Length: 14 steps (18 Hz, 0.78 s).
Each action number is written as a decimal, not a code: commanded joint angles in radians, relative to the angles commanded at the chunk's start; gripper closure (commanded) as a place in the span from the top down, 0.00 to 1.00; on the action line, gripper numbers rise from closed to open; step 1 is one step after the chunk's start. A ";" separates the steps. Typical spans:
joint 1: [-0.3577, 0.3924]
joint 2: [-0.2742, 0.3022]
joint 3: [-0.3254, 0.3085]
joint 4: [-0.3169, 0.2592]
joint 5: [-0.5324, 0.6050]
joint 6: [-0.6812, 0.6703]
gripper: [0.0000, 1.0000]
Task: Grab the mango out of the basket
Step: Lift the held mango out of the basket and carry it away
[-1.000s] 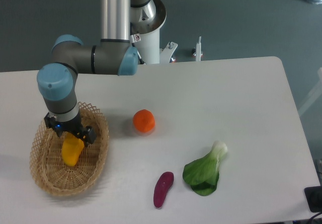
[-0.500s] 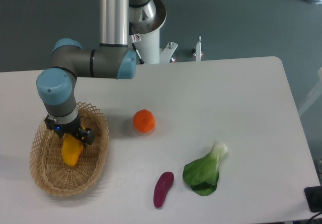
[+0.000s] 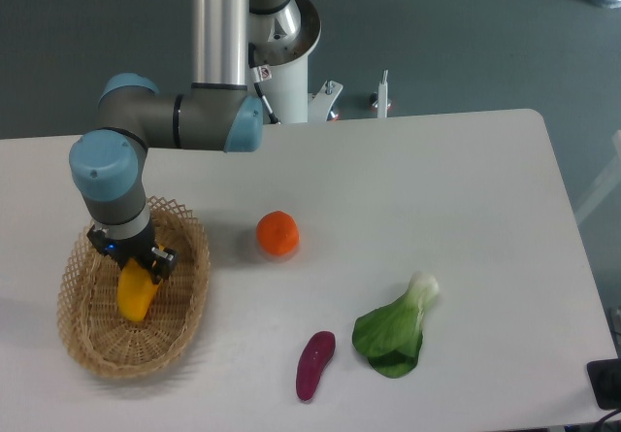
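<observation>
Slightly lowered since a second ago, the gripper (image 3: 131,262) sits low in the basket (image 3: 184,301), its fingers closed around the upper end of the mango (image 3: 135,295), which lies inside the basket.

High front cam (fixed), facing table (image 3: 408,189)

A smooth yellow-orange elongated mango (image 3: 136,295) lies tilted inside the oval tan woven wicker basket (image 3: 184,320), its upper end hidden under the end effector (image 3: 134,267). The basket, with a lacy open-weave rim, sits at the worktop's (image 3: 437,189) left front.
</observation>
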 joint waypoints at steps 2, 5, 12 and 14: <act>0.038 0.057 0.009 -0.006 -0.002 0.026 0.58; 0.106 0.121 0.043 -0.017 -0.012 0.041 0.58; 0.398 0.221 0.060 -0.046 -0.035 0.335 0.59; 0.475 0.223 0.060 -0.067 -0.054 0.440 0.59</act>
